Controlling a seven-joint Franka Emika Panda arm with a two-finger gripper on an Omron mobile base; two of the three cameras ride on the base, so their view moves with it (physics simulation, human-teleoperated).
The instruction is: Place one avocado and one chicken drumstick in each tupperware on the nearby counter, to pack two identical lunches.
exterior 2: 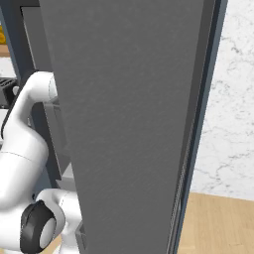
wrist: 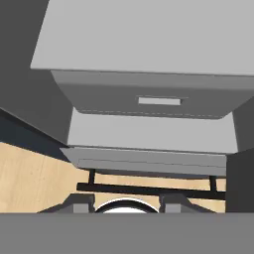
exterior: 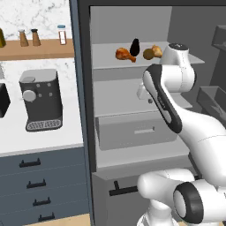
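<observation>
i stood at an open fridge [exterior: 132, 88], my arm bent up in front of its grey shelves. on the top shelf [exterior: 106, 59] lay a chicken drumstick [exterior: 125, 54], a dark avocado [exterior: 134, 47] just right of it, and a second drumstick [exterior: 152, 52] beyond that, half hidden by my own white wrist. my hand looked down over a grey fridge drawer [wrist: 149, 99] and a black bar handle [wrist: 149, 190] below it. my fingertips [wrist: 78, 203] barely showed, and i could not tell whether they were apart or together. the fridge door [exterior 2: 134, 124] blocked my right side. left of the fridge, the counter [exterior: 44, 137] carried a coffee machine [exterior: 40, 99]; bottles [exterior: 35, 37] sat on a wooden shelf [exterior: 37, 49] above.
</observation>
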